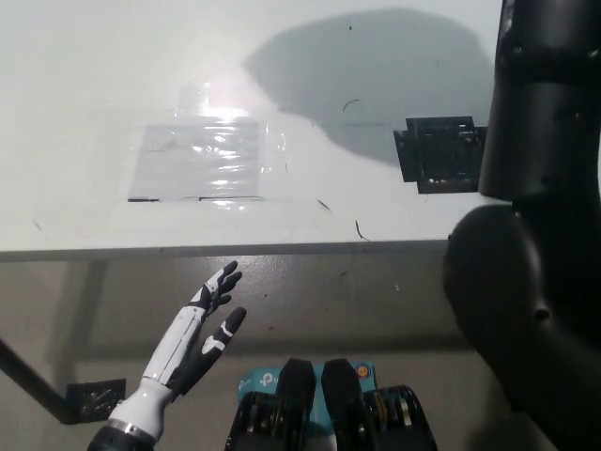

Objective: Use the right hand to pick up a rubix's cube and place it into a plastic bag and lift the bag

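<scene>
White table (113, 85) ends in a straight front edge. A clear plastic sheet (202, 162) lies flat on it, near a black square patch (439, 153). The right arm (535, 235) rises out of the top edge; its hand, the bag and the cube are not in view. The left hand (199, 336) rests below the edge, fingers spread and holding nothing.

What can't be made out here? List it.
- Right hand: out of the head view; the black right arm runs off the top edge.
- Plastic bag and cube: not in view; only a shadow lies on the table.
- Left hand rests open below the table edge.
</scene>
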Controlling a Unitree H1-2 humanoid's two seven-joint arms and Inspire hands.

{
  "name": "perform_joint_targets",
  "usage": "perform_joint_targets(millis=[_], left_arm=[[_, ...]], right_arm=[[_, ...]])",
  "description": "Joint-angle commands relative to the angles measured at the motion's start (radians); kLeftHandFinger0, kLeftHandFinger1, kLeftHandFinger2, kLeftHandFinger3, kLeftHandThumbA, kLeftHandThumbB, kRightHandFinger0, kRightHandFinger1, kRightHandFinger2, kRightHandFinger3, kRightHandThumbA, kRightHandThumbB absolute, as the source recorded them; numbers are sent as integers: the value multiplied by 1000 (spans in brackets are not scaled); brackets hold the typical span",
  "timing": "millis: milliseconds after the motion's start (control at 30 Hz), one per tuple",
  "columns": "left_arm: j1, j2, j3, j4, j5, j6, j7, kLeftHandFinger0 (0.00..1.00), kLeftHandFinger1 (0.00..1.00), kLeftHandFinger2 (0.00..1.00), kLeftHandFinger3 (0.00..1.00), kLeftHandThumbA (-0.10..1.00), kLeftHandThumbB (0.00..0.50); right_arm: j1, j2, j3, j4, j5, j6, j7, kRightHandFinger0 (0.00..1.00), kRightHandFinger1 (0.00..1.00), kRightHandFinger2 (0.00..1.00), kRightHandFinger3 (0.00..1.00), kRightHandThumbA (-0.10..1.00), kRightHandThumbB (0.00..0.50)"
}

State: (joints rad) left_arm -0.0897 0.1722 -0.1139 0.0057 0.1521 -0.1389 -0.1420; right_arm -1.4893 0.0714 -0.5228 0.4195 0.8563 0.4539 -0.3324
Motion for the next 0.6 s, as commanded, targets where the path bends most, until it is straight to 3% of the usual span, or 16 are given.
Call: perform_joint_targets(millis=[0, 133, 267, 367, 433, 467, 500, 567], left_arm=[[-13, 10, -9, -49, 16, -17, -6, 1000, 1000, 1000, 1000, 903, 148], [-14, 10, -12, -44, 17, -22, -6, 1000, 1000, 1000, 1000, 902, 150], [-17, 11, -12, -37, 15, -27, -5, 1000, 1000, 1000, 1000, 899, 150], [-14, 10, -12, -44, 7, -21, -8, 1000, 1000, 1000, 1000, 895, 147], [-14, 9, -12, -45, 7, -20, -8, 1000, 1000, 1000, 1000, 895, 149], [-14, 9, -12, -44, 7, -21, -8, 1000, 1000, 1000, 1000, 900, 147], [-14, 10, -12, -43, 5, -23, -8, 1000, 1000, 1000, 1000, 901, 148], [-13, 11, -11, -39, 0, -28, -11, 1000, 1000, 1000, 1000, 908, 147]], right_arm=[[-191, 0, 87, -151, 235, 16, -78, 0, 104, 703, 1000, -100, 107], [-153, -7, 103, -139, 263, 16, -77, 0, 104, 748, 1000, -100, 102], [-96, 5, 105, -95, 272, 16, -64, 0, 157, 836, 1000, -100, 67], [-54, 19, 100, -70, 280, 16, -72, 0, 163, 796, 1000, -100, 87], [-28, 23, 104, -46, 276, 16, -57, 0, 164, 797, 1000, -100, 75], [-16, 26, 104, -32, 273, 16, -48, 0, 65, 662, 1000, -100, 15], [0, 32, 103, -13, 264, 16, -38, 5, 198, 716, 1000, -100, 113], [34, 41, 111, 32, 241, 16, -17, 0, 187, 743, 1000, -100, 100]])
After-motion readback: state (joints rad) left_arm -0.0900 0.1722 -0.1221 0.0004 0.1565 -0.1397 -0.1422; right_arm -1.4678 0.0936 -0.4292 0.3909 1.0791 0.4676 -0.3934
